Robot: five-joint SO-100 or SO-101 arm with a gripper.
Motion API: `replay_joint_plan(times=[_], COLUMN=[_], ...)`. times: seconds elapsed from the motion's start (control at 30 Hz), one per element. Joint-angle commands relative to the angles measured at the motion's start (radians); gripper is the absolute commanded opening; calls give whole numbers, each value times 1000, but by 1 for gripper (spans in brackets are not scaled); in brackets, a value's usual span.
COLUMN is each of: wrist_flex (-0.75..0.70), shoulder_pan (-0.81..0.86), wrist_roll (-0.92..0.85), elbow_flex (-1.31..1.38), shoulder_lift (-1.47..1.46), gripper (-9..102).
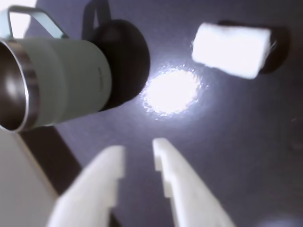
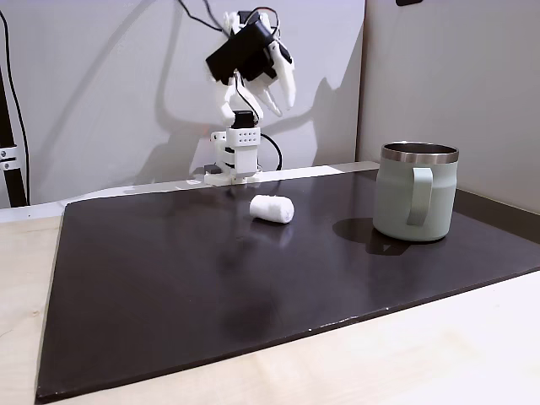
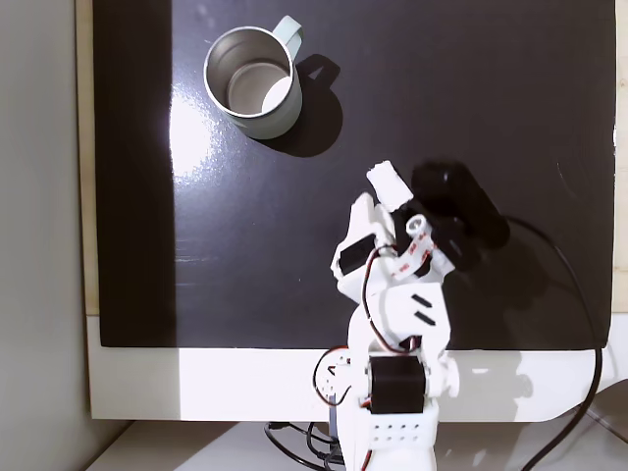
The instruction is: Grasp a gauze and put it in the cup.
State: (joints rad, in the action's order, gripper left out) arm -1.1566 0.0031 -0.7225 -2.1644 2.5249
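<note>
The gauze (image 1: 232, 49) is a small white roll lying on its side on the dark mat, at the upper right of the wrist view. The cup (image 1: 57, 82), pale green with a steel rim, stands at the upper left of that view. My gripper (image 1: 138, 149) is open, its white fingers (image 1: 187, 189) apart with nothing between them. In a fixed view the gripper (image 2: 280, 97) hangs high over the mat's back edge, above and behind the gauze (image 2: 272, 208), with the cup (image 2: 416, 192) to the right. From above, the gauze (image 3: 389, 183) lies just beyond the gripper (image 3: 373, 214), and the cup (image 3: 253, 83) is empty.
A black mat (image 2: 211, 287) covers most of the pale wooden table (image 2: 422, 354). Grey walls (image 2: 447, 76) stand behind and to the right. The arm's base (image 2: 239, 156) sits at the mat's back edge, with cables (image 3: 579, 324) running beside it. A bright glare spot (image 1: 171, 90) lies between cup and gauze.
</note>
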Motion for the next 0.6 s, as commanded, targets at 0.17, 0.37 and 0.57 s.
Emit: replay_joint_plan(times=[0.17,0.37,0.57], wrist_flex=[-52,-77,-143], shoulder_pan=[127,187,239], wrist_roll=[-242,-440,-600], elbow_flex=[199,202,316], shoulder_lift=[-198,-279,-479], gripper=[23,27,28])
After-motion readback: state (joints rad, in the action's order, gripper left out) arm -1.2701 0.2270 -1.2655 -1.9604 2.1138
